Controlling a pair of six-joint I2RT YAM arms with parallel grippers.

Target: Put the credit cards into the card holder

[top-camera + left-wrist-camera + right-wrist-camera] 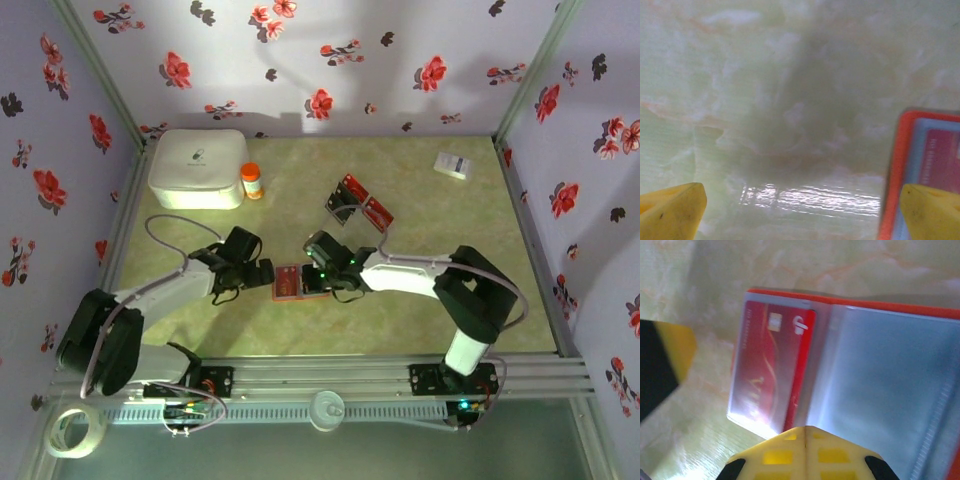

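At the bottom left corner of the overhead view a roll of clear tape (76, 431) lies beside the rail that carries the arm bases. Just above the rail, the pale green marbled desk (420, 330) begins.

Left of the frame's middle, the left hand (262, 276) sits low over the desk. It is released, fingers spread wide. In its wrist view the two yellow fingertips (672, 210) stand at the bottom corners with bare desk between them.

The card holder (290, 283) lies flat and open on the desk, just right of that hand. Its orange-red border and bluish inside enter the left wrist view at the lower right edge.

The right hand (322, 272) meets the holder from the right. In its own wrist view its yellow fingertips are clenched together at the bottom centre, over the holder's near edge. Whether they pinch the clear sleeve cannot be told. In that view a red card (774, 367) sits in the holder's left clear pocket.

Higher in the overhead frame, right of centre, the loose credit cards (359, 203) lie in a small overlapping cluster, red faces with dark marks.

Toward the upper left stands a small bottle (251, 181) with an orange cap and a white label, touching or just beside a white rounded box (198, 168). At the upper right, near the wall, lies a white slip (452, 165).
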